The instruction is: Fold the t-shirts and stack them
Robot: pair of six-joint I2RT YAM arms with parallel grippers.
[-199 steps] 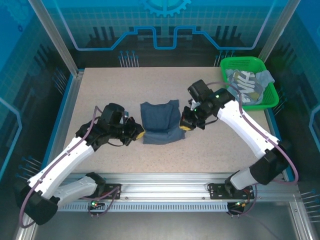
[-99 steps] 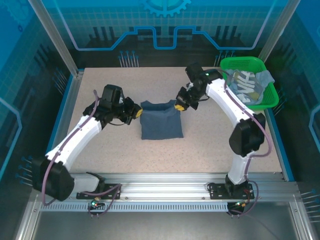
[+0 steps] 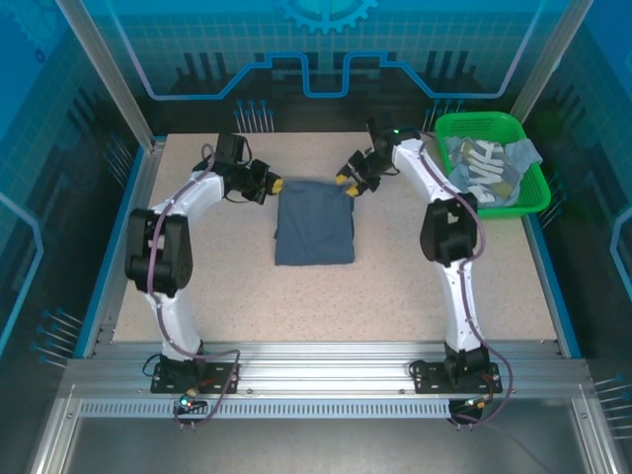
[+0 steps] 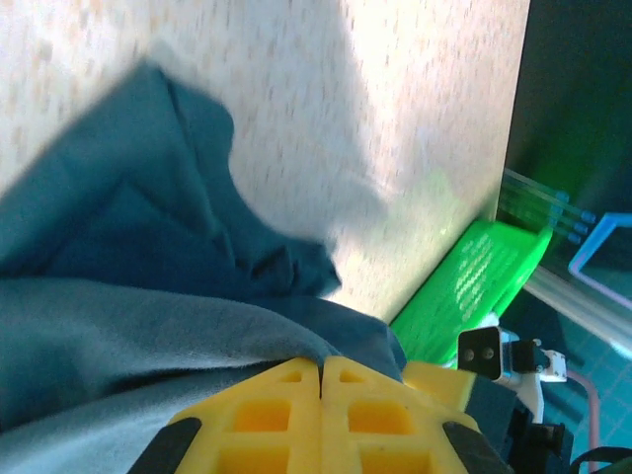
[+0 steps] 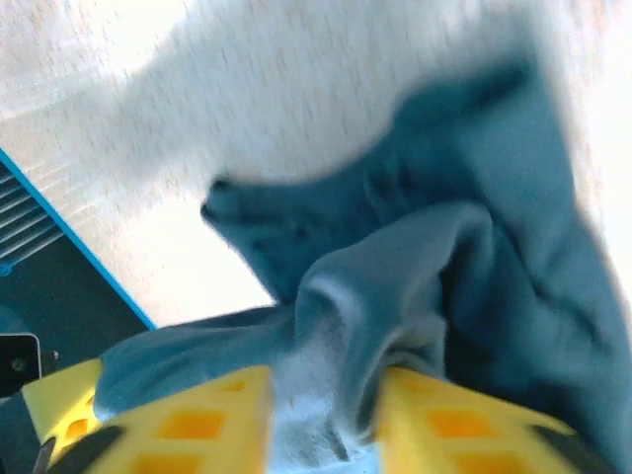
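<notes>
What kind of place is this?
Probably a robot lab: left arm and right arm bolted to a metal rail, blue printed panels walling in the table, and a dark blue t-shirt gripped by the left hand, the right hand letting go.

The top view is sharp and evenly lit, with only faint shadows on the table (image 3: 385,286). In both wrist views the table is washed out nearly white beside a broad grey shadow, and the slate-blue t-shirt (image 4: 118,267) is blurred.

A speckled beige table (image 3: 415,286) sits inside blue translucent walls (image 3: 326,49) with aluminium framing.
</notes>
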